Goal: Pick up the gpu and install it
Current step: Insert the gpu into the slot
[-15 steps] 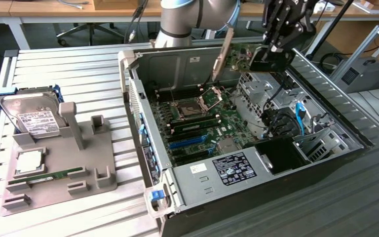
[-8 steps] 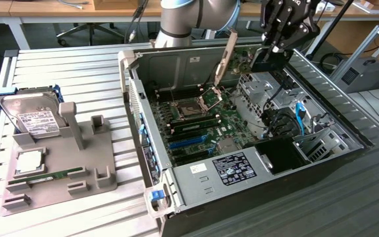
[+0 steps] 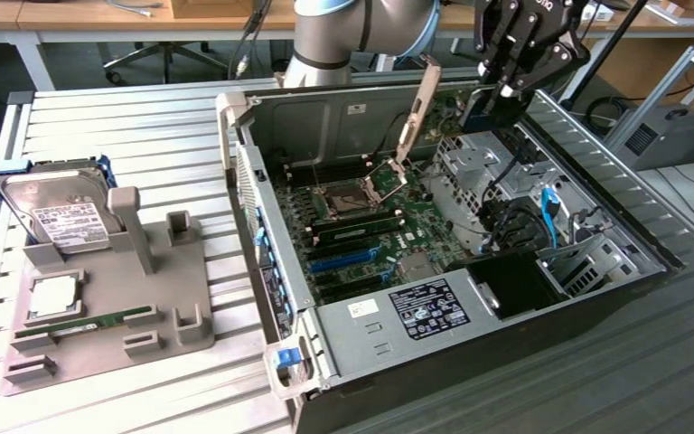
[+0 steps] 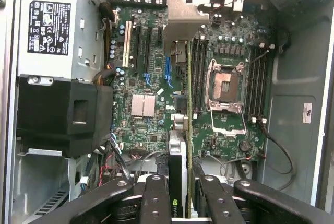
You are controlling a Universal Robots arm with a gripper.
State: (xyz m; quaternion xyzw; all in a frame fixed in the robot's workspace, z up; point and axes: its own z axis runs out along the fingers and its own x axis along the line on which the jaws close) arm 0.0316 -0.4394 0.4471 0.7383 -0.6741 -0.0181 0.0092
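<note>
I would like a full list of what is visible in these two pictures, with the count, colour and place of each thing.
computer case: one, silver and black, open, on the exterior view's right
motherboard: one, green, inside the case
power supply: one, silver with a black label, inside the case
gpu: one, dark with a silver bracket, held over the open case
holder: one, grey, on the exterior view's left
hard drive: one, silver with a white label, standing in the holder
memory stick: one, green, lying in the holder
table: one, light grey, slatted, under everything
arm: one, grey, behind the case
gripper: one, black, closed on the gpu
</note>
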